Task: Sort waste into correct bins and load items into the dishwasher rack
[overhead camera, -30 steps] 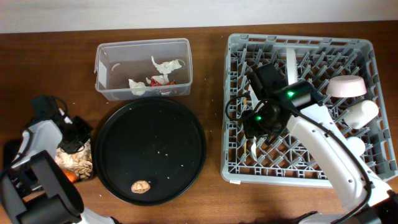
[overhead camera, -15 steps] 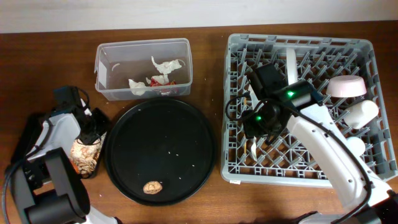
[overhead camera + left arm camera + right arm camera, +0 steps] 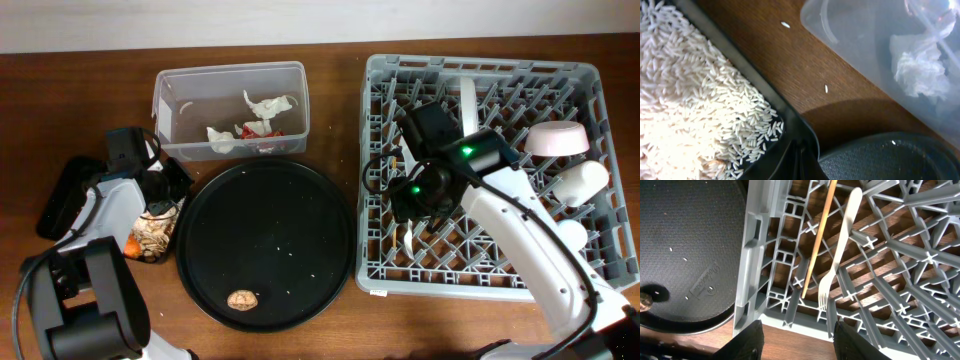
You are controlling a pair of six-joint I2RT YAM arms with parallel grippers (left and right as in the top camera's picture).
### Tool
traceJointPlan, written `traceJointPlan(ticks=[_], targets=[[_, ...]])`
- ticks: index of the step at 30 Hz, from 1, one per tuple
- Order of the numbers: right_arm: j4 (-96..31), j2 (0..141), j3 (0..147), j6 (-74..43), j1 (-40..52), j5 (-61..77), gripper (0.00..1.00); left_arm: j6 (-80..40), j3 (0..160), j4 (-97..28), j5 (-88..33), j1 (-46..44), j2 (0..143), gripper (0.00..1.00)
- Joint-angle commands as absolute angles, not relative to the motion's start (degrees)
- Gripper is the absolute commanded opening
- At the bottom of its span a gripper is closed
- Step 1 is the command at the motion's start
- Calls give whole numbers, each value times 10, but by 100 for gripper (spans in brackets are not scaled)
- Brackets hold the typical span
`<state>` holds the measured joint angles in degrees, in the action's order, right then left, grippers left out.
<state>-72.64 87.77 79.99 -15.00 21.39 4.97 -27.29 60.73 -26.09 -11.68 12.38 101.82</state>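
My left gripper (image 3: 160,196) is shut on the corner rim of the shallow black tray (image 3: 176,216), which holds white rice (image 3: 154,232) and an orange carrot (image 3: 132,247). In the left wrist view the closed fingertips (image 3: 801,162) pinch that rim beside the rice (image 3: 700,100). The clear tub (image 3: 190,105) holds crumpled white paper (image 3: 262,104) and a red wrapper (image 3: 262,130). My right gripper (image 3: 802,347) is open and empty above the grey rack (image 3: 480,275), over the white fork (image 3: 840,255) and the chopstick (image 3: 817,240). The bowl (image 3: 556,138), two cups (image 3: 580,180) and the plate (image 3: 468,100) sit in the rack.
The large round black tray (image 3: 265,245) lies between the shallow tray and the rack, touching or nearly touching both. A small brown lump (image 3: 241,299) rests near its front edge. The tub's corner (image 3: 840,30) is close above the shallow tray.
My left gripper has moved right and away from me with the shallow black tray, up beside the tub. The round tray and its lump have shifted right. The right arm has not moved.
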Motion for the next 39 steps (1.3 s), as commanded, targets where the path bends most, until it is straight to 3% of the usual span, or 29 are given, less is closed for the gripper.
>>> traceJointPlan(ticks=[1,4,8,12,17,21,25,30,39], targets=[[-729,876,804,-151,210,43,49,-256,629,-297,-141,119,1015,13],[-729,876,804,-151,210,43,49,-240,661,-363,-116,119,995,26],[-731,876,804,-151,210,43,50,-190,696,-444,-111,113,945,56],[-737,876,804,-151,210,43,50,-174,697,-521,-112,88,901,57],[-738,876,804,-151,210,45,51,-137,694,-620,-111,-20,896,58],[-740,876,804,-151,210,45,51,-131,694,-689,-76,-139,897,77],[-741,876,804,-151,210,45,51,-162,668,-741,-37,-232,897,85],[-742,876,804,-151,210,45,51,-247,569,-716,-32,-258,897,86],[-744,876,804,-151,210,45,51,-249,463,-608,-31,-258,898,86]])
